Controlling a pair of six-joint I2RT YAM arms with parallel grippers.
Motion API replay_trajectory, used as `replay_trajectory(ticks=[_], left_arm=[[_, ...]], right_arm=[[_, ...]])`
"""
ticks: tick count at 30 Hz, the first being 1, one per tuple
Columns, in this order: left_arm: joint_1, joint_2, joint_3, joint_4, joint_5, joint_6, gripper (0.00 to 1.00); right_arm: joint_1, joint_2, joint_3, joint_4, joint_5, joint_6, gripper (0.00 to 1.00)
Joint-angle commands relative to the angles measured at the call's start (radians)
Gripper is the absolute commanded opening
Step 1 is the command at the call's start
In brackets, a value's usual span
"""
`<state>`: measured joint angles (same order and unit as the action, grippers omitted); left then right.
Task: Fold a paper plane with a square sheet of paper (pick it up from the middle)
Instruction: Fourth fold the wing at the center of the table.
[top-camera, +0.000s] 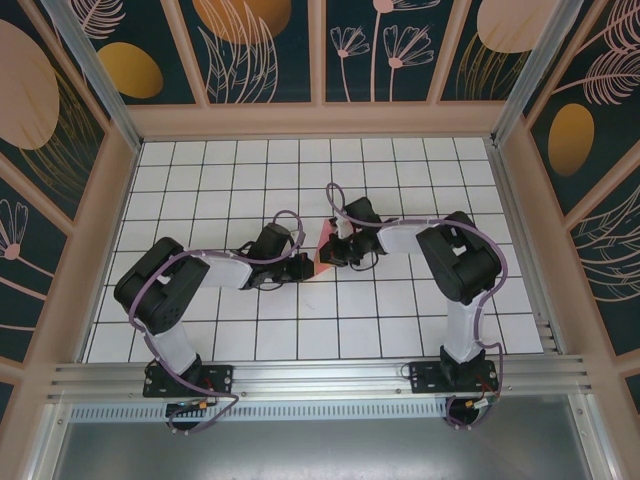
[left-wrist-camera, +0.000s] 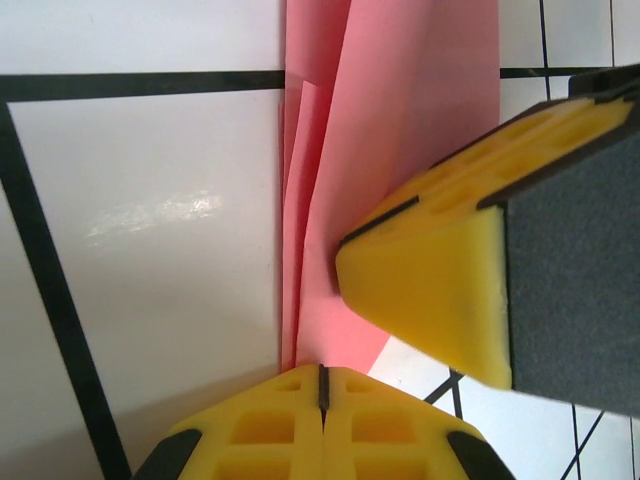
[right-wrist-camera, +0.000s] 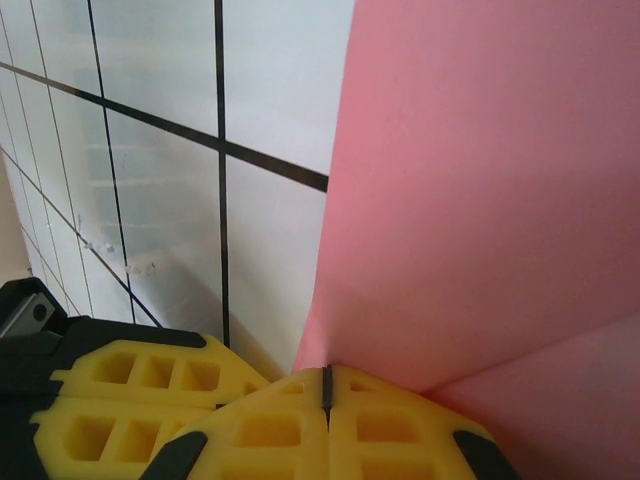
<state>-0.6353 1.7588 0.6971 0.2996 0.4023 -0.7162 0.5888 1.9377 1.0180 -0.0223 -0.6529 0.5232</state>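
The pink sheet of paper (top-camera: 322, 247), folded into several layers, rests on the white grid table between my two grippers at the table's middle. In the left wrist view its stacked folds (left-wrist-camera: 400, 120) run down into my left gripper (left-wrist-camera: 322, 375), whose yellow fingers are shut on its lower edge. The right gripper's fingers (left-wrist-camera: 430, 270) come in from the right against the same paper. In the right wrist view the paper (right-wrist-camera: 480, 200) extends from my right gripper (right-wrist-camera: 326, 378), shut on its edge, with the left gripper's fingers (right-wrist-camera: 130, 395) close by at lower left.
Both arms reach inward over the grid table (top-camera: 420, 170), the left gripper (top-camera: 308, 264) and right gripper (top-camera: 335, 252) nearly touching. Patterned walls (top-camera: 320, 50) enclose the table on three sides. An aluminium rail (top-camera: 320, 380) runs along the near edge.
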Motion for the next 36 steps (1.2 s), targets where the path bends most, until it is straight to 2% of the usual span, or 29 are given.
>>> replay_trajectory(ticks=[1, 6, 10, 26, 31, 36], left_arm=[[-0.002, 0.017, -0.002, -0.1, -0.062, -0.005, 0.0], [-0.002, 0.018, -0.001, -0.102, -0.059, -0.005, 0.0], [-0.001, 0.017, -0.001, -0.124, -0.06, -0.002, 0.0], [-0.003, 0.043, -0.01, -0.194, -0.04, 0.006, 0.0], [-0.002, 0.052, -0.001, -0.196, -0.04, 0.007, 0.0], [-0.003, 0.048, 0.001, -0.195, -0.047, 0.007, 0.0]], right_arm=[[0.027, -0.017, -0.019, 0.023, -0.013, -0.003, 0.04], [0.033, 0.012, -0.006, 0.013, 0.002, -0.003, 0.04], [0.022, 0.044, 0.028, -0.049, 0.075, -0.015, 0.04], [-0.195, 0.123, 0.126, -0.04, 0.15, -0.058, 0.04], [-0.195, 0.084, 0.148, -0.022, 0.119, -0.069, 0.04], [-0.142, -0.018, 0.085, 0.025, 0.064, -0.072, 0.04]])
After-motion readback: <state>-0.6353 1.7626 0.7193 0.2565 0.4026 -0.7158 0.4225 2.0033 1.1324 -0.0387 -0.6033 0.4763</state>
